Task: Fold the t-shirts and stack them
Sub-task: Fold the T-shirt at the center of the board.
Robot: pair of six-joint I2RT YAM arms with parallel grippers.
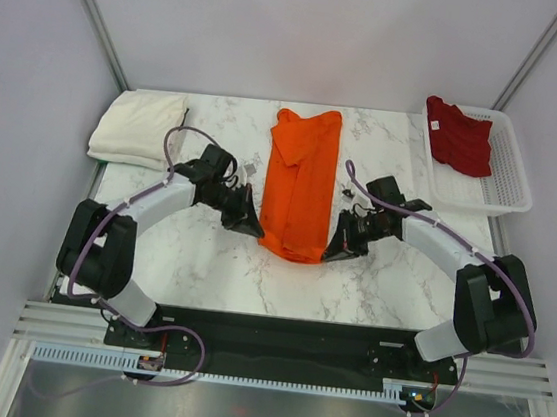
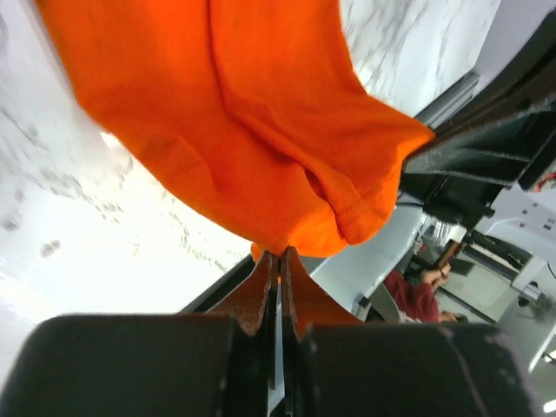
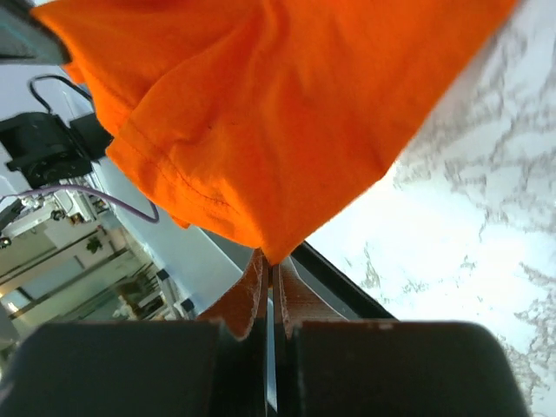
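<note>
1. The orange shirt (image 1: 302,176) lies in a long, narrow strip down the middle of the marble table (image 1: 192,259); one end points away from the arms and the other sits between the two grippers.
2. The left gripper (image 1: 253,228) holds the strip's near left corner; the wrist view shows its fingers pressed together, with orange cloth pinched at the tips.
3. The right gripper (image 1: 335,251) holds the near right corner the same way; its fingers are clamped tight on the hem.
4. The cream shirt (image 1: 137,127) sits folded at the table's far left corner, well apart from the orange one.
5. The red shirt (image 1: 460,137) lies bunched at the far end of the white basket (image 1: 507,189), at the table's far right.
</note>
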